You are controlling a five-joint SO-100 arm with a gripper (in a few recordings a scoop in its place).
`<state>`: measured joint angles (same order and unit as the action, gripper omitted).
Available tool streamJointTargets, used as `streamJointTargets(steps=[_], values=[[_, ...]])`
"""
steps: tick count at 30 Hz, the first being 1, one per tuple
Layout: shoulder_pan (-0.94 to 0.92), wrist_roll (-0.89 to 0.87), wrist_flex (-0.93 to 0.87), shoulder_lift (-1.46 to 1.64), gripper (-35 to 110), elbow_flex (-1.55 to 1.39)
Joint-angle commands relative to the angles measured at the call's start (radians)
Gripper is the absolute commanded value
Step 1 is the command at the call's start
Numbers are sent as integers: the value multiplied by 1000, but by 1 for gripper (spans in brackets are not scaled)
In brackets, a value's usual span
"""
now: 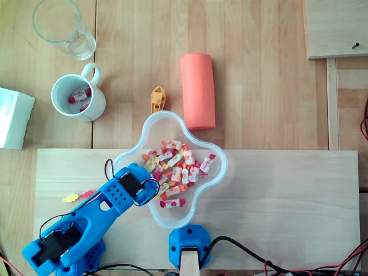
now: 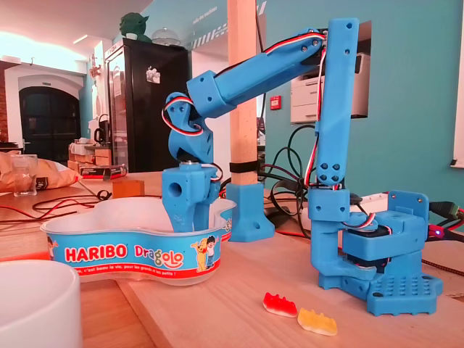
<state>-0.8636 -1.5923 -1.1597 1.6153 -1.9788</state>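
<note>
As the blue arm bends in from the board's lower-left corner in the overhead view, its gripper [image 1: 146, 192] stands nose-down inside the clover-shaped Haribo tub [image 1: 222, 167], at the lobe nearest the arm and at the fringe of the wrapped sweets [image 1: 178, 167] heaped across the middle. The tub straddles the board's top edge, left of centre. Whether the pincer is parted or pressed together cannot be told: the tub's wall hides the fingertips in the fixed view, and the wrist covers them from above. A clean pick, by the look of it, calls for settling on one loose sweet, gripping its plump body rather than a twisted end, and keeping off the plastic wall. A white mug [image 1: 96, 108] with sweets in it stands toward the tabletop's upper-left corner; two gummies [image 1: 77, 196] lie by the board's left edge.
</note>
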Motion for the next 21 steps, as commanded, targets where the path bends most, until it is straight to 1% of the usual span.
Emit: streamJointTargets(steps=[1,15,21], values=[[-21,3,-8,23,18,6],[-21,3,-6,21,18,9],[-21,3,-6,-18,12,17]])
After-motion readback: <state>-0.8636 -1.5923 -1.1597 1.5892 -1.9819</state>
